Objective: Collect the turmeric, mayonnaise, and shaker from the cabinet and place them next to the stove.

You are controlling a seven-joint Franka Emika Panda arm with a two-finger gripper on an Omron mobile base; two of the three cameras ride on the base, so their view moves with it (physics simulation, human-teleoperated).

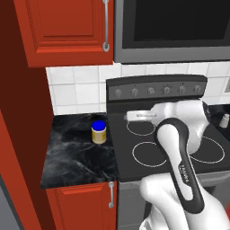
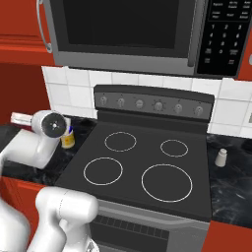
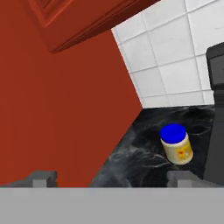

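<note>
The mayonnaise (image 1: 99, 132), a cream-yellow jar with a blue lid, stands upright on the black marble counter (image 1: 72, 152) just left of the stove (image 1: 152, 148). It also shows ahead of the hand camera, mayonnaise (image 3: 176, 144), and half hidden behind my wrist, mayonnaise (image 2: 68, 140). The small pale shaker (image 2: 221, 157) stands on the counter right of the stove (image 2: 147, 167). My gripper (image 3: 111, 179) is open and empty. It hovers near the stove's left front edge, gripper (image 1: 131, 116), pointing left, above and to the right of the mayonnaise. The red cabinet (image 1: 63, 27) has its door shut. The turmeric is out of view.
A black microwave (image 2: 128, 29) hangs above the stove. A tall red side panel (image 1: 18, 134) walls off the left counter. White tiles (image 1: 76, 90) back the counter. My own arm (image 1: 184, 175) rises over the stove's front.
</note>
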